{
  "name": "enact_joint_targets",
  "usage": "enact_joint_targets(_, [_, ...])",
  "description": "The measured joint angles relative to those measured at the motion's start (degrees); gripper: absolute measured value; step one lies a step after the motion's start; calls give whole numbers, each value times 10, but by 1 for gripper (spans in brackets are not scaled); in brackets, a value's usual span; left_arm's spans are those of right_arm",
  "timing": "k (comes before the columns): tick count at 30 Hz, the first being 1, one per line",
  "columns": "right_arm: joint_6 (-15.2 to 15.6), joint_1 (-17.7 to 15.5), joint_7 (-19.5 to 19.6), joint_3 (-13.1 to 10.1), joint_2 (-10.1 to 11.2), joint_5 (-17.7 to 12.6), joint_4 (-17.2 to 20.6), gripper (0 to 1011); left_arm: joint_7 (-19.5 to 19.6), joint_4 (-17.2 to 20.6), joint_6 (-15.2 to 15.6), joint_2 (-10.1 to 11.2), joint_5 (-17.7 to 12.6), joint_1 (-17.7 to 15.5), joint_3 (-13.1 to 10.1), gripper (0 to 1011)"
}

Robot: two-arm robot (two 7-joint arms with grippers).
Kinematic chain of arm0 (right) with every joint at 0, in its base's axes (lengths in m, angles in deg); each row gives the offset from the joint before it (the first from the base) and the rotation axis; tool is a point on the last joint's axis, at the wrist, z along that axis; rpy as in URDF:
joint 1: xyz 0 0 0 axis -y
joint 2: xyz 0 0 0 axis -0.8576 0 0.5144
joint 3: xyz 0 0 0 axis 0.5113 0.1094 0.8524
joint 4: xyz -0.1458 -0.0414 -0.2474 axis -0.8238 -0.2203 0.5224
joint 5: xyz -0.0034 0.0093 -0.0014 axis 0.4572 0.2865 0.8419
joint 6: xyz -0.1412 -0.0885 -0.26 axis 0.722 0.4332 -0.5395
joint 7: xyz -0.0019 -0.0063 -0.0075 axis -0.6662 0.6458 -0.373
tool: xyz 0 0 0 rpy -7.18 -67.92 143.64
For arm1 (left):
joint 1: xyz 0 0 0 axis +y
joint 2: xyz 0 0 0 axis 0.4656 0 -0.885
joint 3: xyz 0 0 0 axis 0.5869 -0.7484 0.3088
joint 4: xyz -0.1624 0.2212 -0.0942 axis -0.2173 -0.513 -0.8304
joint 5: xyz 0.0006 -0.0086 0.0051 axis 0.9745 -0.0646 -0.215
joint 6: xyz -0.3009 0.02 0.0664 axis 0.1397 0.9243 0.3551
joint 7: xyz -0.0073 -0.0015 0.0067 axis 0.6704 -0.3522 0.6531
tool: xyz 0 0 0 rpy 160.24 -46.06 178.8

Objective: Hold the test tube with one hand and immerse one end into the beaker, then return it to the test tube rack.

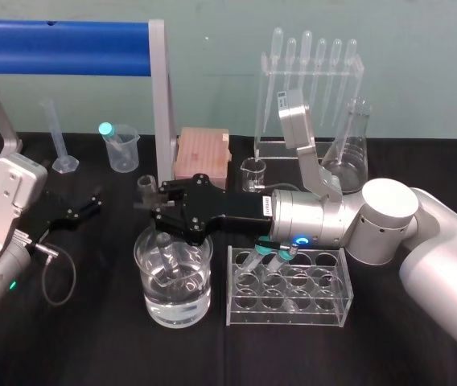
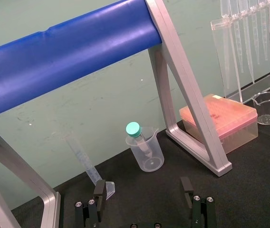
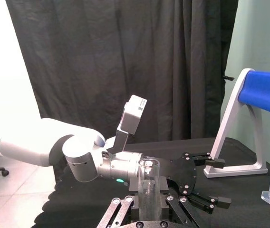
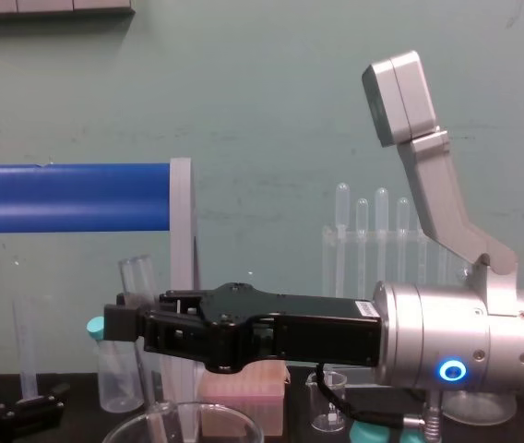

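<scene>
Stretching leftward over beaker (image 1: 199, 299), right tool (image 1: 156, 206) clasping test tube (image 1: 167, 251)

Table (image 1: 92, 346): black cloth top, filling the lower frame of the head view up to the teal wall.

Lower centre: wide glass beaker (image 1: 177, 304), clear liquid inside. Just right of it, not touching: clear test tube rack (image 1: 289, 288).

Back row, upper left to upper right:
- graduated cylinder (image 1: 61, 138)
- cloudy plastic beaker (image 1: 124, 151)
- grey frame leg (image 1: 162, 104)
- pink box (image 1: 202, 153), near the leg's foot
- small glass beaker (image 1: 253, 174)
- clear pipette stand (image 1: 325, 76)
- conical flask (image 1: 347, 153), beside the stand
</scene>
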Motion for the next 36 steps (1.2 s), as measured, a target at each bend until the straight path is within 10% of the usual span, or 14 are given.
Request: enact_joint_targets(36, [0,0,0,0,0,0,0,225,0,0,0,0,0,0,0,1000])
